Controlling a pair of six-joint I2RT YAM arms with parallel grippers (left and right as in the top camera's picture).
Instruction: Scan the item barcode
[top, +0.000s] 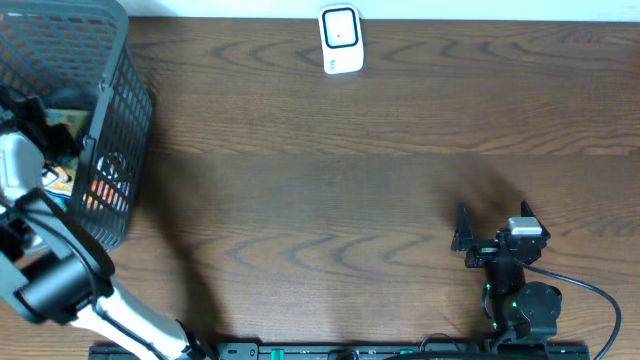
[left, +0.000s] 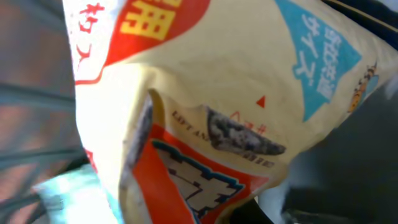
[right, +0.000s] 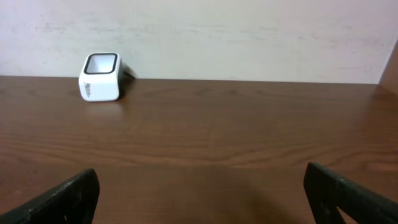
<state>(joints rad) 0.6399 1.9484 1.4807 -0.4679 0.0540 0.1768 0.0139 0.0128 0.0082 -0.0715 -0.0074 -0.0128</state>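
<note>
1. Left gripper (top: 45, 125) is down inside the basket (top: 125, 110) at about 10 o'clock on the table (top: 300, 170). Its jaws are pressed together on the packet (left: 211, 81).
2. In the left wrist view the packet fills nearly the whole frame. It is soft, glossy cream film, creased and buckled along a fold near the middle.
3. Its print shows red-orange panels with yellow characters at 12 o'clock, a light blue wedge with white characters at 2 o'clock, a small red triangle near the centre, and a blue-and-white outlined shape on red at 6 o'clock. No barcode can be made out on this face.
4. The basket is a black mesh tub with rounded corners and a solid rim, and coloured items show through its weave.
5. Right gripper (top: 495, 225) rests at about 4 o'clock on the table, well apart from the basket. Its two dark fingers are spread wide with nothing between them.
6. The scanner (top: 340, 40) is a small white rounded block with a pale, black-framed window. It stands at 12 o'clock by the far edge, on dark brown wood-grain.
</note>
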